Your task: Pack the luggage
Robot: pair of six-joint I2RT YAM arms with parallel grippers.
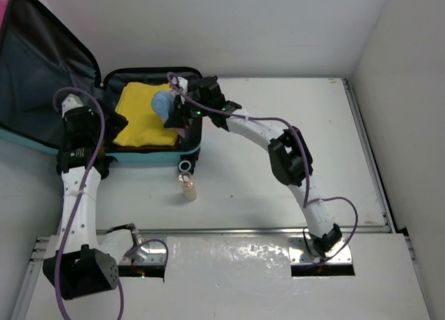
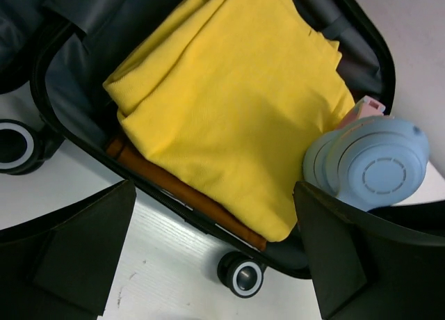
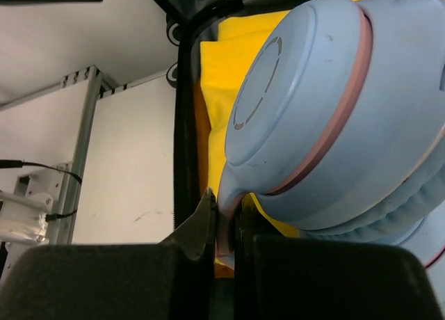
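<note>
Right gripper (image 3: 226,226) is pinched shut on a thin edge of the pale blue headphones (image 3: 327,111), holding them over the folded yellow garment (image 1: 139,118) at the right end of the open luggage (image 1: 154,155). It should lower them flat onto the cloth, well inside the rim, before letting go. Left gripper (image 2: 213,188) hangs wide and empty at the case's left end — clear of the drop.

In the luggage (image 1: 156,154) lies a folded cloth (image 1: 142,118), headphones (image 1: 163,104) over its right edge, a jar (image 1: 187,186) in front.
</note>
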